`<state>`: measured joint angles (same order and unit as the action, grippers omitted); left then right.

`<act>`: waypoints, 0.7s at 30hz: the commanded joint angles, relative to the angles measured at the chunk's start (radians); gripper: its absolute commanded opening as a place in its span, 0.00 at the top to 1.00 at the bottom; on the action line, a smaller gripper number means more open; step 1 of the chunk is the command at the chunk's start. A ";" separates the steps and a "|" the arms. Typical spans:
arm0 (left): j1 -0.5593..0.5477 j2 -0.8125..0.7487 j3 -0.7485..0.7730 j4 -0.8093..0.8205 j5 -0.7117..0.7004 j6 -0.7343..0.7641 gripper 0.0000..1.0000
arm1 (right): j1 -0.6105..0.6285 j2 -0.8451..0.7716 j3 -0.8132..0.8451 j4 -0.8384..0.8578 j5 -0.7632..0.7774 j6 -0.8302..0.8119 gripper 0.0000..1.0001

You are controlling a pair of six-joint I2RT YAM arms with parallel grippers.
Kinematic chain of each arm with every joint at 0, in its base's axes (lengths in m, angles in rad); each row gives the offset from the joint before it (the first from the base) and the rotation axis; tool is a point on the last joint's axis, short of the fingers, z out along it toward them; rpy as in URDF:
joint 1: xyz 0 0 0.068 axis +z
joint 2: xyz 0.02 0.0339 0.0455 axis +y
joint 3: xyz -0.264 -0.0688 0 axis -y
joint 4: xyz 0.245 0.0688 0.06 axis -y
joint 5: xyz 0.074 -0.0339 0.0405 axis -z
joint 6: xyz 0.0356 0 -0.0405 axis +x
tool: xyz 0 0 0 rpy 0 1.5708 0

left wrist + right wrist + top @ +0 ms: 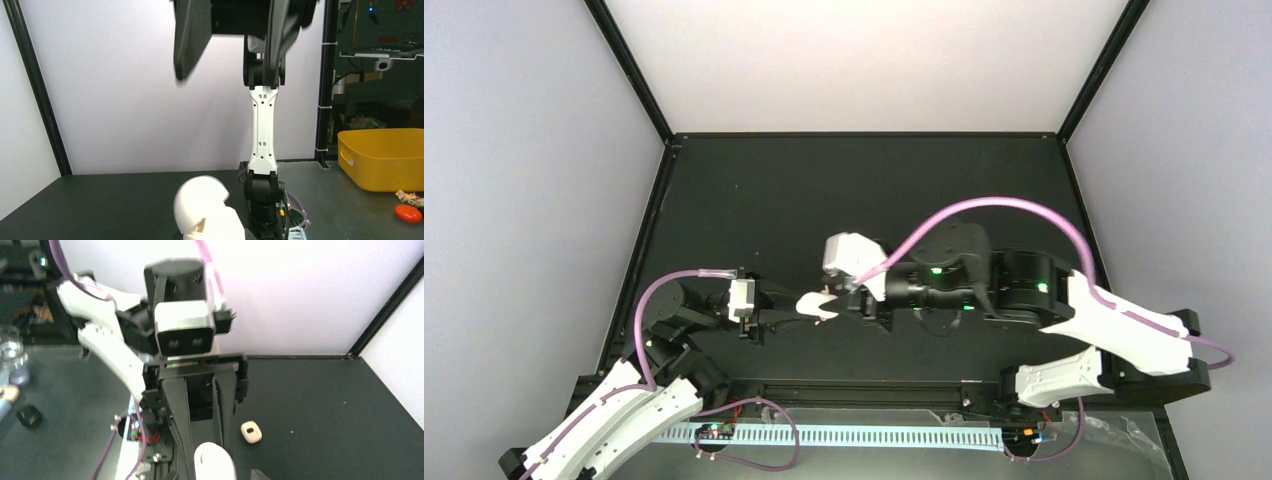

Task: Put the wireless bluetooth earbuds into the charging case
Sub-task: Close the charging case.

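Nearest, the left gripper is clamped on a white capsule. Just beside and below its fingers, the charging case is seen lying on the worktop. Beyond the capsule, the right gripper is held with jaws parted and empty.

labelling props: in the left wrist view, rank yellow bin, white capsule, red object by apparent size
1. yellow bin and white capsule: look alike; the capsule sits close to the camera, so unranked.
2. red object: smallest.
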<state>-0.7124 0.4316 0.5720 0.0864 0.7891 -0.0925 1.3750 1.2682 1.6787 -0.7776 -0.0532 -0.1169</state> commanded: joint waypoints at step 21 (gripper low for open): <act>0.006 0.020 -0.016 0.214 -0.056 -0.220 0.98 | -0.017 -0.260 -0.347 0.351 0.173 0.186 0.39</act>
<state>-0.7105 0.4442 0.5713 0.2382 0.7765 -0.2546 1.3739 1.0740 1.3804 -0.5804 0.1410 0.0219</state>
